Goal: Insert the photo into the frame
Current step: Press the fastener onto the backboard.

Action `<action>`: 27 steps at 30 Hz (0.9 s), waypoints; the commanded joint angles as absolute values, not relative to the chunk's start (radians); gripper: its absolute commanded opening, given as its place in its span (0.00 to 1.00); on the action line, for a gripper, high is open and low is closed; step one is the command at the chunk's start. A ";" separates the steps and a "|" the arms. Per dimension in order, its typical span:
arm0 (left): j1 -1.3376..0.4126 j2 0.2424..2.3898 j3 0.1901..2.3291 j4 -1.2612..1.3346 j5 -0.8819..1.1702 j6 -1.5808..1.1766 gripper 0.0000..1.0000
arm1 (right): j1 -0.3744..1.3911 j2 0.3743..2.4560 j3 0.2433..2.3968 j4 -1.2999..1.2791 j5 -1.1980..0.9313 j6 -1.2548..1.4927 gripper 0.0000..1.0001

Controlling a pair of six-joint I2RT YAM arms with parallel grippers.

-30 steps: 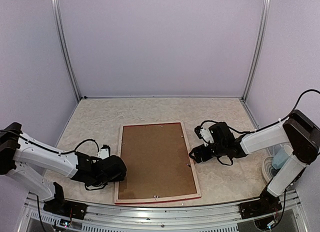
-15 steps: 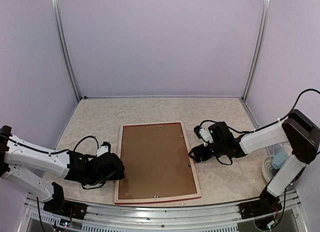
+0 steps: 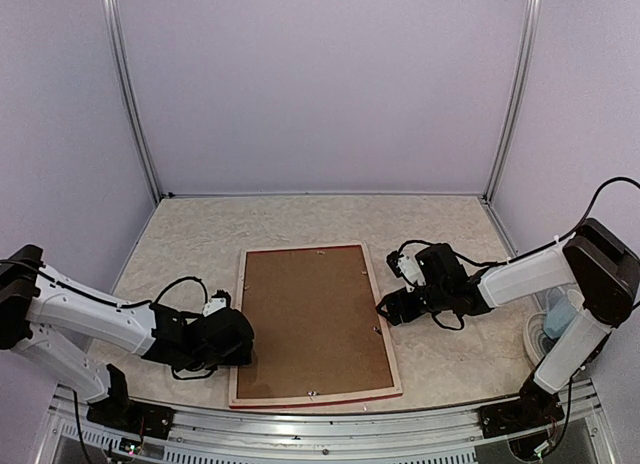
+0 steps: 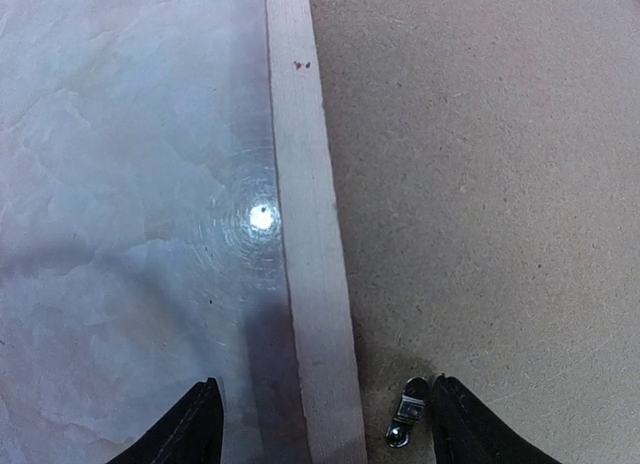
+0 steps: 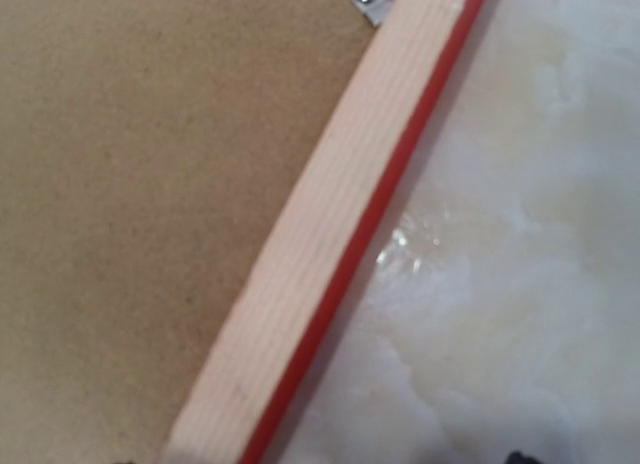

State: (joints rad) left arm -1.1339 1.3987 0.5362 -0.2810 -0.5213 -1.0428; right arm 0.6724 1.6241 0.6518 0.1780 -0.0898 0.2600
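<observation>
Left gripper is spread wide, one finger over the table, the other over the brown backing board — straddling the pale left rail of the frame, just beside a small metal clip. Right gripper sits low at the opposite rail; it's mostly open. The frame lies face down mid-table with the board filling it. The photo isn't in sight at all. My worry: closing here could bite the rail instead of the clip and drag or tip the frame — the right arm could nudge it too. No writing or brand legible.
</observation>
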 commanded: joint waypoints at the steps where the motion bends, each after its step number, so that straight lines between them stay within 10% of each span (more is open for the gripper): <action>1: -1.111 1.396 0.524 -0.267 -0.508 -1.032 0.68 | 0.688 1.653 0.652 0.129 -0.072 0.248 0.79; 27: -1.115 1.434 0.465 -0.215 -0.414 -1.049 0.47 | 0.690 1.657 0.655 0.126 -0.069 0.247 0.78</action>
